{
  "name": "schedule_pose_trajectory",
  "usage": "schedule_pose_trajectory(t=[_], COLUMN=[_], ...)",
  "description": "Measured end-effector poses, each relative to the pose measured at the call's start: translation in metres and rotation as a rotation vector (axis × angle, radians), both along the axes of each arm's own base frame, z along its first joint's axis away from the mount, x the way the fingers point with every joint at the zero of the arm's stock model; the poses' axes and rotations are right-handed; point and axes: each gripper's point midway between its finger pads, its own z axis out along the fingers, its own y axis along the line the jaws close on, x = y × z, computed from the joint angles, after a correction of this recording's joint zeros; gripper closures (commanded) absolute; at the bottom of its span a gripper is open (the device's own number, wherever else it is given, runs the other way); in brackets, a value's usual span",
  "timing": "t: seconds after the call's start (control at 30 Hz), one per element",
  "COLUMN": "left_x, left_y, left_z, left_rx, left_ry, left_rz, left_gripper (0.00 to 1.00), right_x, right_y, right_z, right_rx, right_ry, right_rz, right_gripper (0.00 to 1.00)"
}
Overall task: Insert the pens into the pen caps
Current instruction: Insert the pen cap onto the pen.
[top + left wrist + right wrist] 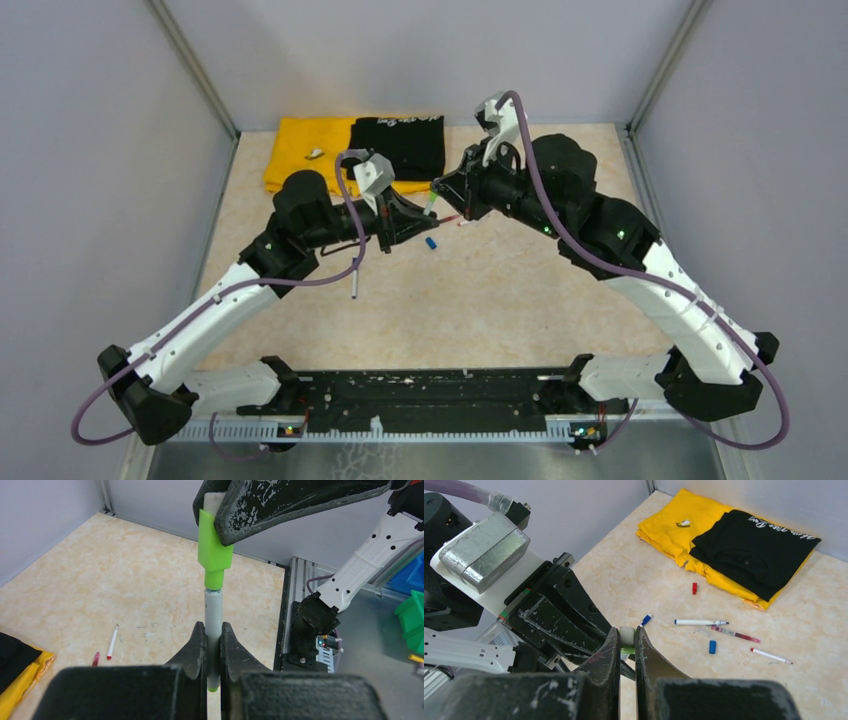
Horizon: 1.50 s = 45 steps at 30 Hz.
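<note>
Light: bright, even, diffuse, from above the table. Shadows: soft, faint, on the table beneath the arms. Focus: overhead view crisp; in the wrist views the left gripper and right gripper blur towards the lens, the table behind sharp. Distortion: walls around the table lean outward.

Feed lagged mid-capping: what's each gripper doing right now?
Left gripper: shut on the pen.
Right gripper: shut on the green cap.
</note>
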Motion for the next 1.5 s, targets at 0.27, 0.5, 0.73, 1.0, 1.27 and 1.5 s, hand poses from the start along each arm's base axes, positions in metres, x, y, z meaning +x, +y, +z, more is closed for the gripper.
schedule_pose_trajectory(t=[0.27,0.5,0.73,1.0,1.27,1.5], left_x=[-0.001,-0.001,-0.003,-0.005,-0.007,-0.009], left_y=[0.006,0.007,0.007,0.009,0.007,0.011], left_z=[-0.019,-0.028,-0.032,-0.045,-0.06,-0.071], left_rx=[0.02,0.035,0.047,0.088,0.125,0.16], left_ry=[0.049,0.083,0.1,0.144,0.185,0.22], left_rz=[0.03,0.036,0.035,0.031,0.016,0.026], left_gripper=[1.0,1.0,1.0,1.0,1.0,1.0], right_x=[0.001,0.001,-0.002,-0.001,-0.001,-0.001], right_y=[0.006,0.006,0.005,0.01,0.011,0.014], right_z=[-0.023,-0.038,-0.047,-0.064,-0.079,-0.093], right_rx=[0.014,0.076,0.138,0.16,0.127,0.137], right_ry=[0.065,0.099,0.111,0.113,0.12,0.128], right_rz=[0.0,-0.011,-0.004,0.01,0.024,0.031], right_gripper=[1.0,1.0,1.0,1.0,1.0,1.0])
